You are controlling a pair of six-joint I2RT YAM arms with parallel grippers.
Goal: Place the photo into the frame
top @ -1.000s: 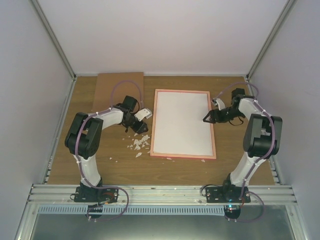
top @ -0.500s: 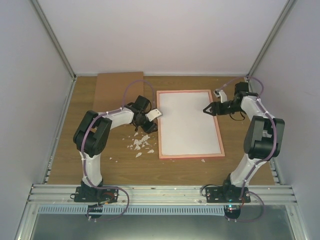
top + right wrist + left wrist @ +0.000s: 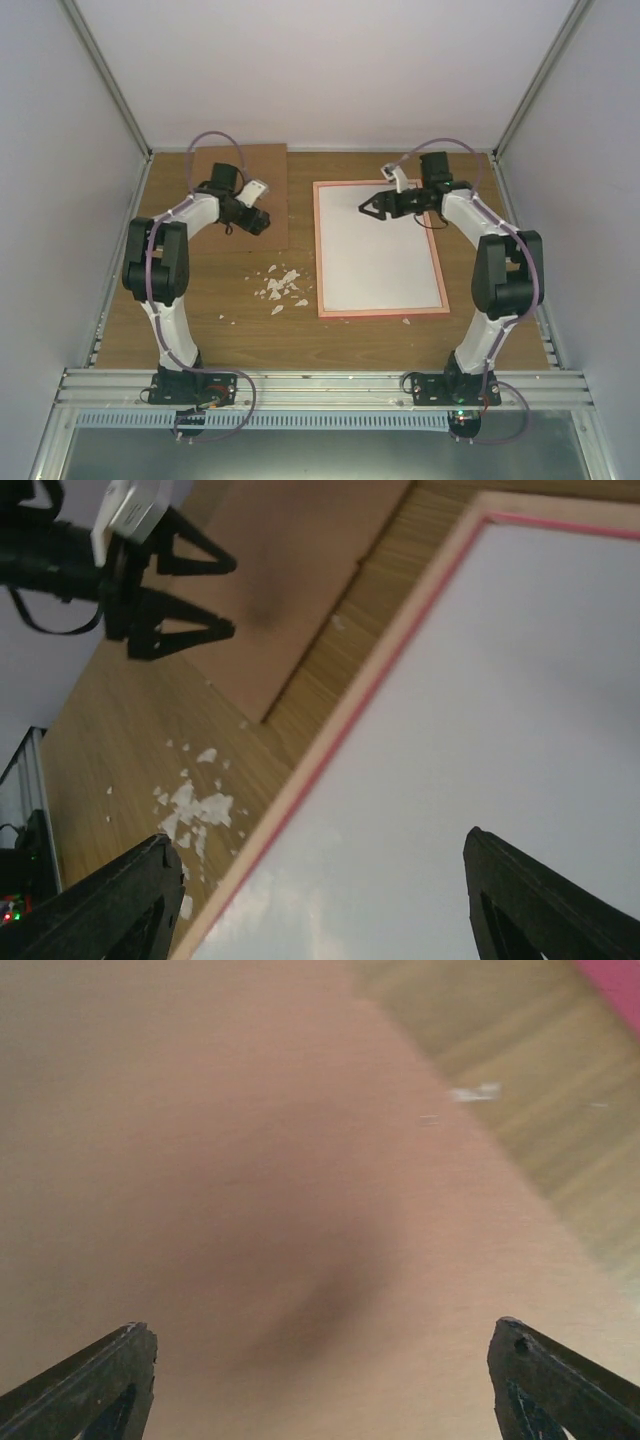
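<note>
Seeing only white inside the thin pink rectangular frame (image 3: 380, 313), we doubt completion; our left hand (image 3: 260, 222) and right hand (image 3: 366, 210) are open.

Pink frame (image 3: 318, 250), brown board (image 3: 272, 165), wood-grain table (image 3: 230, 340)

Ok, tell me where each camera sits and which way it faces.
Top external: above and behind the robot, looking down on the table; left arm, right arm and pink frame show.
Left wrist: on the left arm, facing down at the brown backing board; tips of the open left jaws at the bottom corners.
Right wrist: above the frame, facing toward the left arm; open right jaws at the bottom, left jaws upper left.
Shared: all three show the board; top and right wrist, the white crumbs.
</note>
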